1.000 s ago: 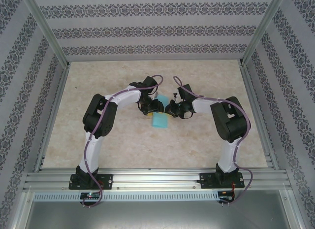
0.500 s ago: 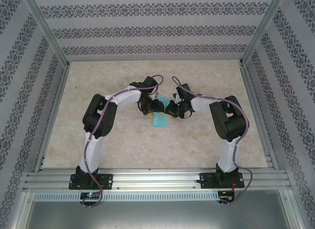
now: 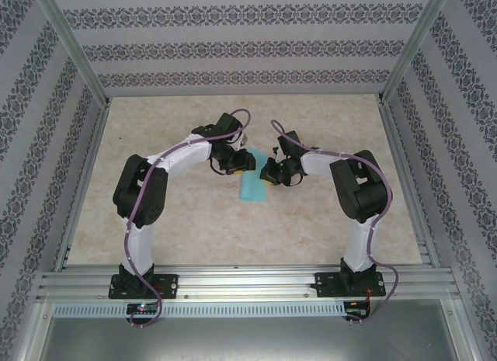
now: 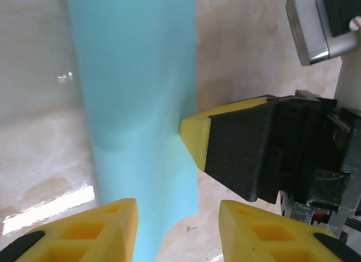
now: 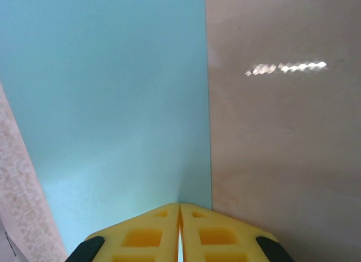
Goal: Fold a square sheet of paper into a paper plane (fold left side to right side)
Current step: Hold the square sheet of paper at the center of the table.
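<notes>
No legible text, label, brand, number or sign was found in any of the views; the banded print on the enclosure walls (image 3: 233,50) was checked and was a repeating ornamental pattern only, not lettering

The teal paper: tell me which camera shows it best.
Left wrist: the teal paper lies close, with both long edges visible. Right wrist crops part of the paper's left edge. Top external shows the paper small and partly hidden.
</notes>
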You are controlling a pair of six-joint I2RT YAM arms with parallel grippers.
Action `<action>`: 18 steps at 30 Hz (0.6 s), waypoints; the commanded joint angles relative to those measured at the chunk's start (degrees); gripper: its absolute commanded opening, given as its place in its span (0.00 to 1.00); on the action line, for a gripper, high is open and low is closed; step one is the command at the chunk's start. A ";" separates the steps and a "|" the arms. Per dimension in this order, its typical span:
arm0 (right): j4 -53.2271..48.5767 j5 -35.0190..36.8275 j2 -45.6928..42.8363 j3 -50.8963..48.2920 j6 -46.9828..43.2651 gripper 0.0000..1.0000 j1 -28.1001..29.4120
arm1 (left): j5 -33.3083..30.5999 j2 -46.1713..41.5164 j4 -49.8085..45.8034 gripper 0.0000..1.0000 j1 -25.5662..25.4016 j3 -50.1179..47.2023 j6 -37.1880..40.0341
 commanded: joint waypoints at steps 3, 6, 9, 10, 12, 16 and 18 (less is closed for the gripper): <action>-2.02 2.61 2.54 0.68 -1.43 0.10 0.75 | 5.39 2.80 5.06 0.35 -0.25 -1.19 -1.19; -2.25 2.60 2.52 0.91 -1.45 0.10 0.75 | 4.47 3.96 5.27 0.34 -0.27 -1.37 -1.02; -2.51 2.86 2.52 1.02 -1.54 0.10 0.84 | 2.16 5.05 4.12 0.33 -0.18 -1.46 -0.02; -2.73 2.80 2.60 1.04 -1.68 0.10 0.84 | 1.55 5.49 4.02 0.33 -0.11 -1.65 0.27; -2.97 2.99 2.61 1.06 -1.78 0.10 0.96 | 0.63 6.13 3.59 0.32 -0.13 -2.12 0.57; -3.54 3.57 2.64 1.13 -2.22 0.10 0.93 | -3.59 6.44 2.87 0.30 -0.03 -3.40 1.42; -3.57 3.51 2.78 1.21 -2.29 0.10 0.98 | -3.66 7.06 2.96 0.29 0.22 -4.03 1.66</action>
